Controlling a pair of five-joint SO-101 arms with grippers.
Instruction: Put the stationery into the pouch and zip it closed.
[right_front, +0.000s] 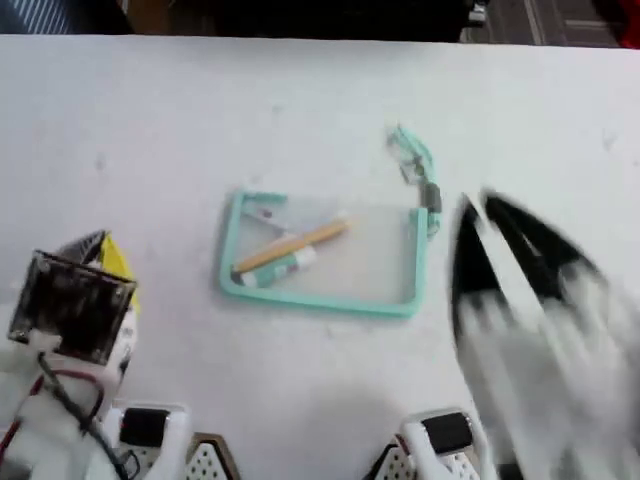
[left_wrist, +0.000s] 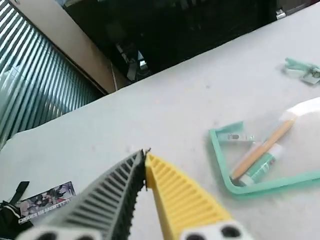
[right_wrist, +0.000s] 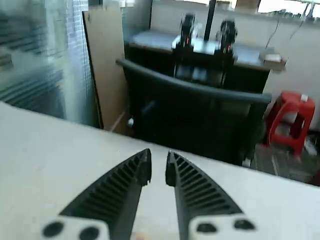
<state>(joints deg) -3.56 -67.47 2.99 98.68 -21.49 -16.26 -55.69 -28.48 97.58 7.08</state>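
Pouch (right_front: 320, 300), clear with teal edging: is lying flat at the middle of the white tabletop (right_front: 150, 120). Pencil (right_front: 297, 245) and teal-and-white pen (right_front: 278, 268): are lying slantwise inside the pouch, toward its left end. Teal strap (right_front: 412, 155): is trailing from the pouch's far right corner. Left gripper (left_wrist: 145, 156): is hovering at near left, apart from the pouch, fingers closed tip to tip, gripping nothing. Right gripper (right_wrist: 158, 169): is hanging just right of the pouch, fingers slightly parted, empty.

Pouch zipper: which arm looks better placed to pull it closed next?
Right, probably. The pencil already lies inside the pouch, and the zipper tab sits at the pouch end next to the right gripper. The left gripper sits past the opposite end, fingers shut.
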